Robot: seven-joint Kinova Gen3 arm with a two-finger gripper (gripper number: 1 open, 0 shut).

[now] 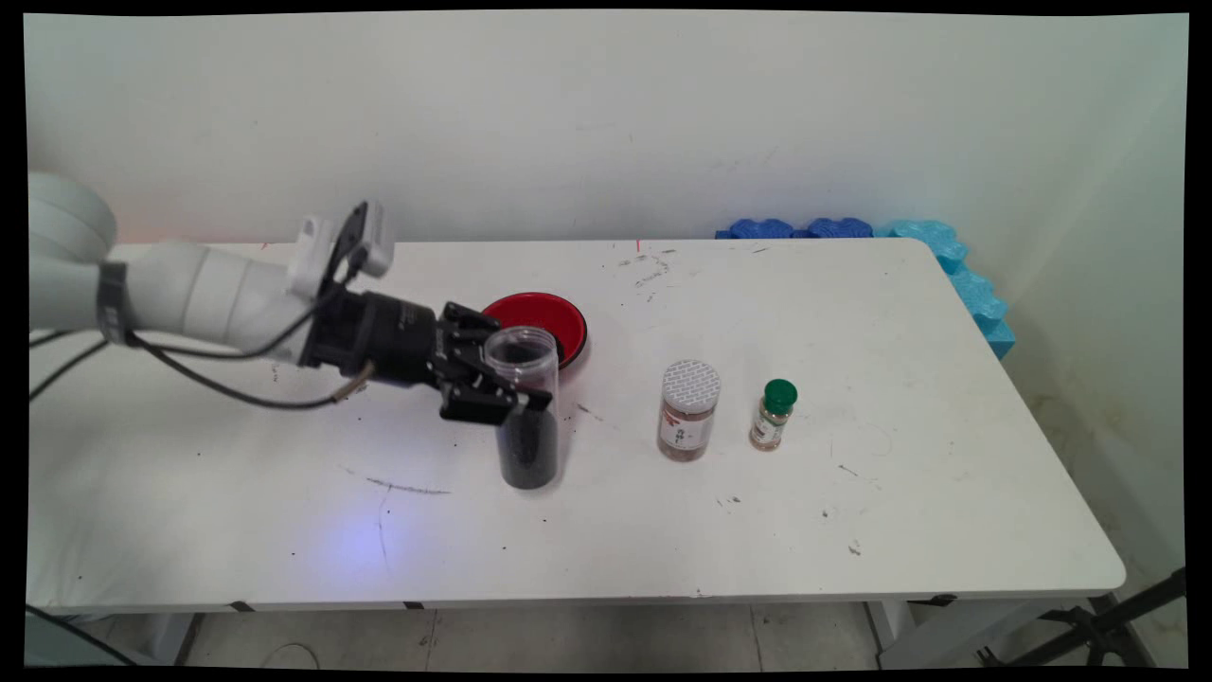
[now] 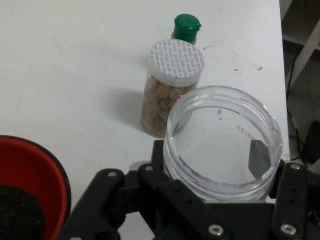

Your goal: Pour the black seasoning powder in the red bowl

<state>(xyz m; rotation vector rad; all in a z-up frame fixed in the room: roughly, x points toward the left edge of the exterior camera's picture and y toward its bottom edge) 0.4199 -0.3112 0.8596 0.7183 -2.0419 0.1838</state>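
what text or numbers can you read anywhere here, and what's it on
No text can be read for certain.
Open clear jar held in the hand: faint embossed digits on the inside wall, mirrored and too faint to read.
White-lidded jar: dark print on its white label, too small to read.
Green-capped bottle: label too small to read.
Red bowl: no writing visible.

Red bowl (image 1: pixel 536 319); nut jar (image 1: pixel 688 410); green-capped bottle (image 1: pixel 774 415).
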